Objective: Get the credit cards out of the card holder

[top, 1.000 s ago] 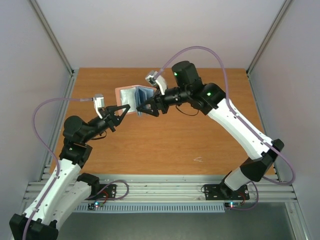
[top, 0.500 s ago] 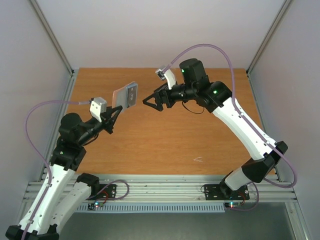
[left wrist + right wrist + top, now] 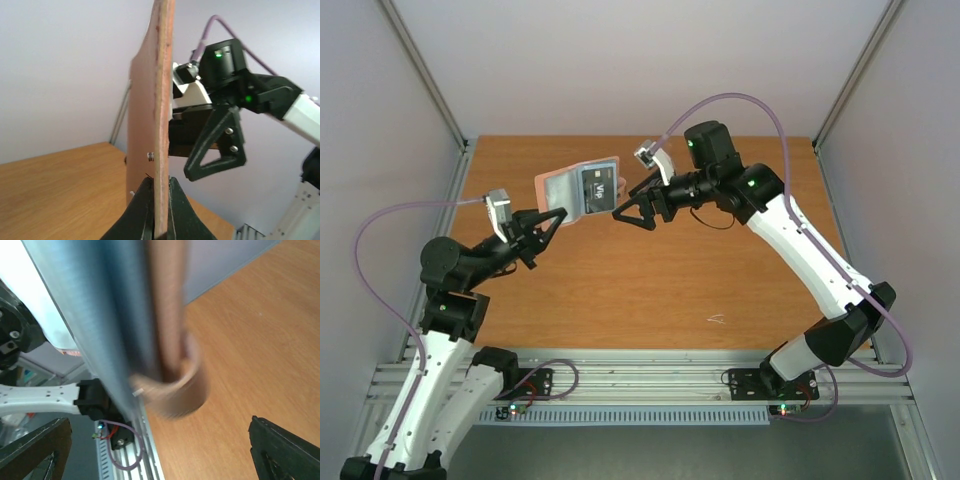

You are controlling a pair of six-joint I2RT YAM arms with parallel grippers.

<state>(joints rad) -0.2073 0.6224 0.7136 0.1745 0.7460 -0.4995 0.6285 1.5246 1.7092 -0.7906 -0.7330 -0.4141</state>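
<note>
The left hand (image 3: 559,218) is clamped shut on one edge of the card holder (image 3: 556,189), lifting it clear of the wooden worktop (image 3: 670,280). The thin, flat wallet is spread open, pinkish-brown outside and light blue inside, with a dark grey-black card (image 3: 596,187) in one panel. The right hand (image 3: 632,215) gapes wide just beside it.

**A:** From above and behind the arm bases we look down on the whole table (image 3: 650,290). The card holder (image 3: 578,188) is small and far from us.

**B:** At the left wrist we sit just behind the card holder. We look past its thin edge to the right arm (image 3: 270,97) beyond it.

**A:** At the right wrist we face the card holder from the opposite side, so near that it blurs.

**B:** So we share the card holder and the table in all three views.
</note>
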